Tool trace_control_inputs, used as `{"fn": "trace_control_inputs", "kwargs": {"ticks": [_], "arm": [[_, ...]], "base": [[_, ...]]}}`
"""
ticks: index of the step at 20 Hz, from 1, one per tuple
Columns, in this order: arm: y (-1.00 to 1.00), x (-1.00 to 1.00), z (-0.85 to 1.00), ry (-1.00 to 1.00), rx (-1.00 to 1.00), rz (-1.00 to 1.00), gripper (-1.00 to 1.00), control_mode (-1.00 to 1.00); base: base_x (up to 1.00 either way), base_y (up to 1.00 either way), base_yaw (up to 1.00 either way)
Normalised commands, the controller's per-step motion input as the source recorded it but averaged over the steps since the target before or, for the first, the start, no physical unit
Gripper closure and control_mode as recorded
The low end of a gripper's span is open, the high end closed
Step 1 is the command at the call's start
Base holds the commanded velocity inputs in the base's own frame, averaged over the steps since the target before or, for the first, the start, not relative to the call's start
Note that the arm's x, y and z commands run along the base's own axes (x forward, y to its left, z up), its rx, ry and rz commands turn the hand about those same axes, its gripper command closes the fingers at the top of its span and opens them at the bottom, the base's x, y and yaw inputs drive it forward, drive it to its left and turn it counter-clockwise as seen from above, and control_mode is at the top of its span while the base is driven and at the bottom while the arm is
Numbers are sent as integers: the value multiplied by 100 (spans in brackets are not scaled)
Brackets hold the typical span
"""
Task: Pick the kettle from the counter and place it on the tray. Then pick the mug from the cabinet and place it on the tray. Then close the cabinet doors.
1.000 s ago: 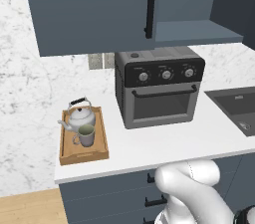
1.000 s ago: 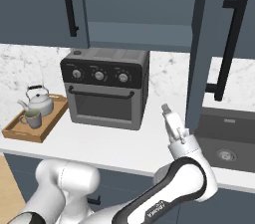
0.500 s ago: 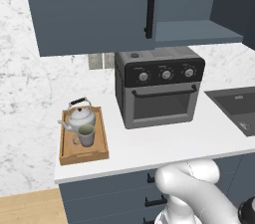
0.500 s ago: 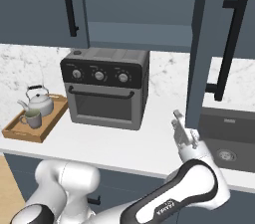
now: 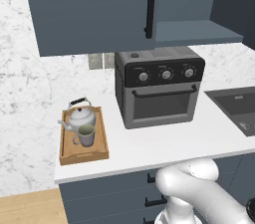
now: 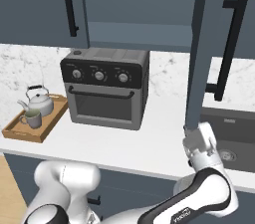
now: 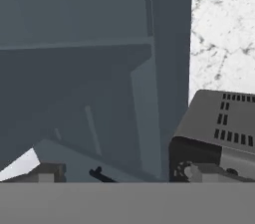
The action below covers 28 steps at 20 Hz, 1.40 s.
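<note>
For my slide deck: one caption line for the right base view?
Kettle and mug sit on the tray; the right cabinet door stands open above the gripper.

Both base views look forward and down at the counter (image 5: 164, 146), one from behind the arm's left, one from its right, sharing the oven (image 5: 159, 88) and tray (image 6: 30, 128); the hand view looks up close under the cabinet (image 7: 74, 68)
</note>
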Motion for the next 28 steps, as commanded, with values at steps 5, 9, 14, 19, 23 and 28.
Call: {"fn": "trace_control_inputs", "kwargs": {"ticks": [5,9,14,19,23,28], "arm": [[-36,0,10,0,11,0,-100,-100],[-32,0,16,0,10,0,-100,-100],[-15,0,38,0,4,0,-100,-100],[1,0,58,0,0,0,-100,-100],[8,0,63,-2,-2,0,-100,-100],[29,-8,55,-4,-8,2,-100,-100]], "base": [[0,0,0],[0,0,0],[0,0,0],[0,0,0],[0,0,0],[0,0,0]]}}
